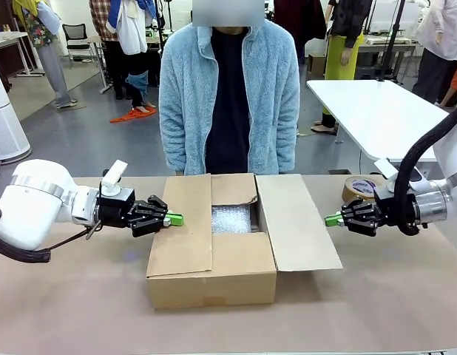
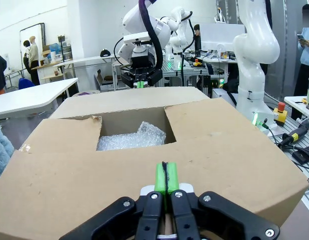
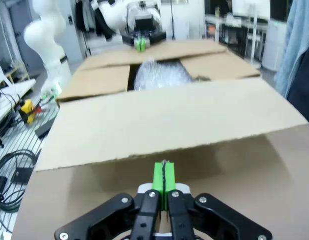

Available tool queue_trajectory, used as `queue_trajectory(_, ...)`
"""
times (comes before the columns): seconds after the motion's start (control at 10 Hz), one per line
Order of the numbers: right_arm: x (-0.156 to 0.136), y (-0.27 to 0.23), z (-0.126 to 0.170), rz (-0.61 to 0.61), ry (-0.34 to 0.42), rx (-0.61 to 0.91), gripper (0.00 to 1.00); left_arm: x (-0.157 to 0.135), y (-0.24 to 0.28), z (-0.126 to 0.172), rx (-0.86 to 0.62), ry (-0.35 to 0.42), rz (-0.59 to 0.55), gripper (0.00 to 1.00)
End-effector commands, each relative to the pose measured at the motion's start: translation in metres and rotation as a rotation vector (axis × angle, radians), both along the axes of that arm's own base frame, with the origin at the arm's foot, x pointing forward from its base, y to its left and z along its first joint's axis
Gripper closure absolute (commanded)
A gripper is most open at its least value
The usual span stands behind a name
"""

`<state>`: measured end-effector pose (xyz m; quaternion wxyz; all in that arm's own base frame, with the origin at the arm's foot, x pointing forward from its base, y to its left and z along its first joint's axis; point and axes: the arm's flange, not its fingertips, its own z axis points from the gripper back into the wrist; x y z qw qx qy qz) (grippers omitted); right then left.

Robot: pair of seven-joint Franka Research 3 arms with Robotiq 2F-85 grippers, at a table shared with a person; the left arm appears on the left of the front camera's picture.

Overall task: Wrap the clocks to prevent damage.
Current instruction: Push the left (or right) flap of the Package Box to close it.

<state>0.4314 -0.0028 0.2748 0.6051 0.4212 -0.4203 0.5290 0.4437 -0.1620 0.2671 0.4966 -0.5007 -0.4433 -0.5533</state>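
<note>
An open cardboard box (image 1: 214,259) stands mid-table with its left flap folded in and its right flap spread outward. Bubble wrap (image 1: 231,219) lies inside it, also seen in the left wrist view (image 2: 132,137) and the right wrist view (image 3: 159,75). The clocks are hidden. My left gripper (image 1: 174,219) hovers shut and empty at the left flap's outer edge, its green pads pressed together (image 2: 166,177). Opposite it, my right gripper (image 1: 332,219) is shut and empty just off the right flap's edge (image 3: 164,175). Each wrist view shows the other gripper across the box, the right one (image 2: 140,84) and the left one (image 3: 140,45).
A person in a light blue fleece (image 1: 228,89) stands at the far edge, right behind the box, hands out of sight. A roll of brown tape (image 1: 359,187) lies at the back right of the table. A white table (image 1: 376,111) stands beyond.
</note>
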Motion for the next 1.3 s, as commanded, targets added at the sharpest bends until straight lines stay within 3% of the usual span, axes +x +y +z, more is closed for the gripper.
queue_trajectory(0.0,0.005,0.0,-0.015,0.027,-0.018,0.069,0.99,0.001,0.0,-0.001,0.0,0.007,0.024,1.0)
queue_trajectory(0.8,0.008,0.013,-0.028,0.058,-0.041,0.176,0.99,0.001,0.0,-0.001,0.0,0.007,0.024,1.0)
queue_trajectory(1.2,0.017,0.033,-0.006,0.021,-0.118,0.25,0.99,0.001,0.0,-0.001,0.0,0.007,0.024,1.0)
